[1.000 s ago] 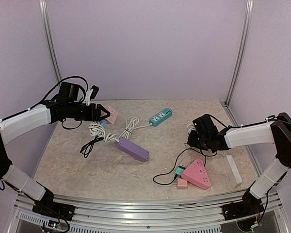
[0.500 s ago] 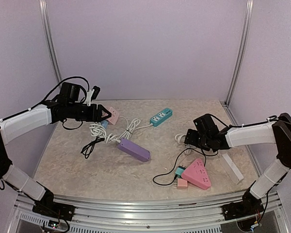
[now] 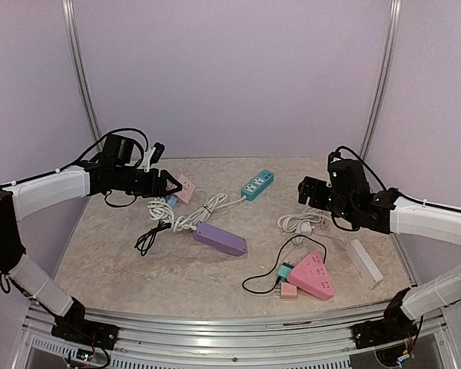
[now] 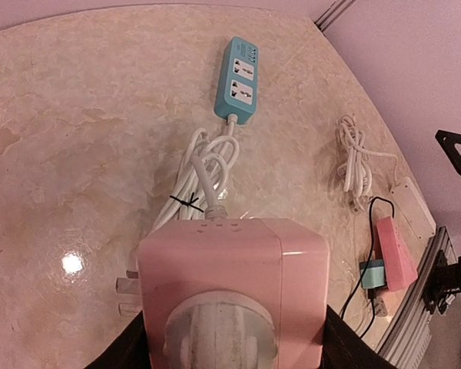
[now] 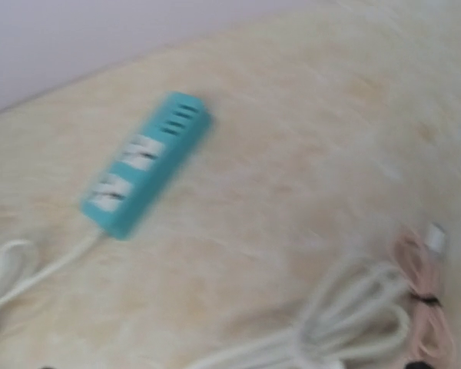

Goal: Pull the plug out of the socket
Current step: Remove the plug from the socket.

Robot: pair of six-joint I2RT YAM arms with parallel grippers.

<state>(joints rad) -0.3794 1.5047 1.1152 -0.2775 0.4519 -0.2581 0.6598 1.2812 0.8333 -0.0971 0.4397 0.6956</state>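
- Right gripper [image 3: 307, 190]: a second ago it sat low at the white cord coil; it has since let go and lifted toward 1 o'clock, carrying nothing. Its own camera is blurred and shows no fingers, so I cannot tell how the jaws stand
- White cord coil [image 3: 303, 223] now lies loose on the table at 6 o'clock of that gripper, with the white power strip [image 3: 365, 263] at 4 o'clock of the coil; whether they are joined is unclear
- Left gripper [image 3: 171, 184] stays pinching the pink socket block [image 4: 230, 261], lifted at the table's 10 o'clock
- The white plug [image 4: 219, 338] sits in the block's face, so that pull looks undone; the freed right arm can probably cross to take it
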